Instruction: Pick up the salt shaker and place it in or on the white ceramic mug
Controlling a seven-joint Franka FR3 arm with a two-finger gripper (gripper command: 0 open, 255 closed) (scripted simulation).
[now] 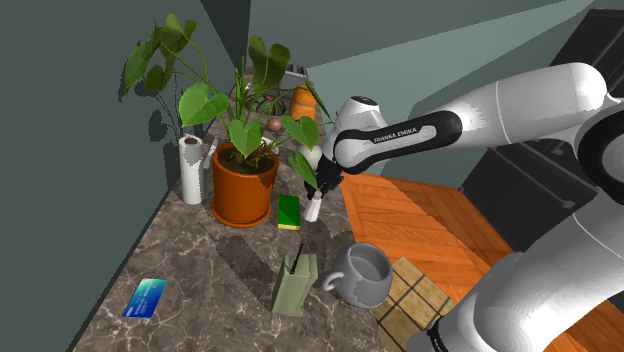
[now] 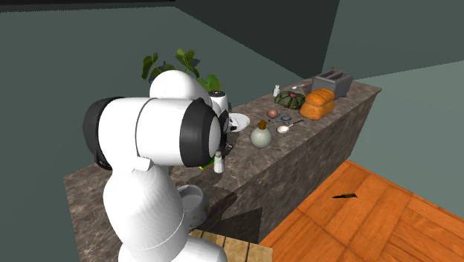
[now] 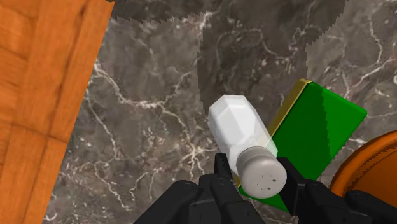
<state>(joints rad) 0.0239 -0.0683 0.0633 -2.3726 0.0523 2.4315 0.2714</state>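
**Shoulder view.** The gripper (image 1: 321, 188) stands over the salt shaker (image 1: 313, 207), which is at the marble counter's (image 1: 200, 270) edge, just beside a green sponge (image 1: 289, 211). The mug (image 1: 362, 275) sits nearer the stand.

**Second exterior view.** The shaker (image 2: 218, 164) is close to the drop-off. I judge that a slip would send it to the wooden floor (image 2: 372, 216). The walls are grey-green.

**Wrist view.** The fingers (image 3: 222, 168) are nearly closed and clasp the shaker (image 3: 245, 137) just under its cap. This hold is high, so the body could pivot or slide out during transfer.

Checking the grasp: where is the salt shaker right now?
Shoulder view's middle: the salt shaker is clasped by the gripper, just right of the green sponge and the orange plant pot.
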